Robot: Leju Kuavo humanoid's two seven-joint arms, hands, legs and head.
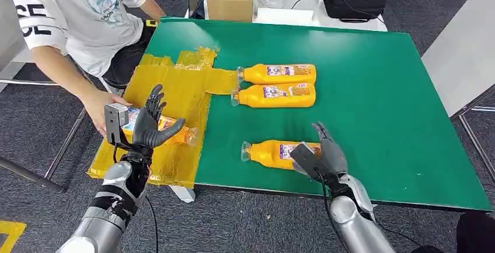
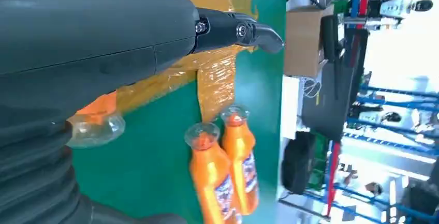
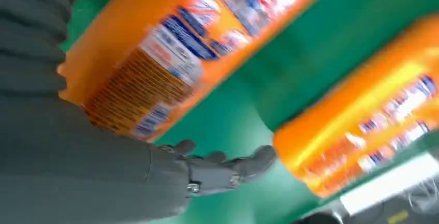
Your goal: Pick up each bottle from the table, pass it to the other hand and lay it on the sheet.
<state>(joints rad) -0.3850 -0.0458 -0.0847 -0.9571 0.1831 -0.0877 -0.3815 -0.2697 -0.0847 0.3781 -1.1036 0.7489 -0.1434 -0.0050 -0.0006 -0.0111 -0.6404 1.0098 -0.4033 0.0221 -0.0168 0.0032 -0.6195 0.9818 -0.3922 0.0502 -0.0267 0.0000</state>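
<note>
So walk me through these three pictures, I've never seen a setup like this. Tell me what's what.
This is a humanoid robot with two silver arms. The wide picture looks down from its head; the other two come from cameras at its wrists, so they appear turned.

On the green table lie three orange bottles: two side by side and one nearer, where the right hand reaches. The left hand is at a fourth bottle over the yellow sheet; it is open, not gripping. A seated person's hand rests beside it.
</note>
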